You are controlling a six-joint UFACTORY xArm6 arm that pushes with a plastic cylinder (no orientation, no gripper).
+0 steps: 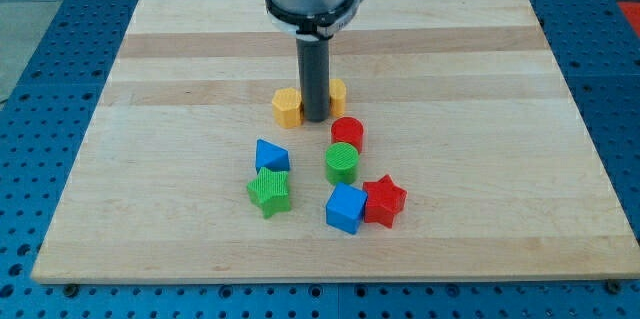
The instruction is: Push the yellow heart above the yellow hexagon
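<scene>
Yellow hexagon (287,107) left of half-hidden yellow heart (337,91).

My tip (314,119) rests on the wooden board (180,49) between two yellow blocks: the hexagon (287,107) touching it on the view's left, and the heart (338,91), partly hidden behind the rod, on its right. Below them lie a red cylinder (347,132), green cylinder (342,163), blue triangle (270,154), green star (270,191), blue cube (346,207) and red star (384,200).
</scene>
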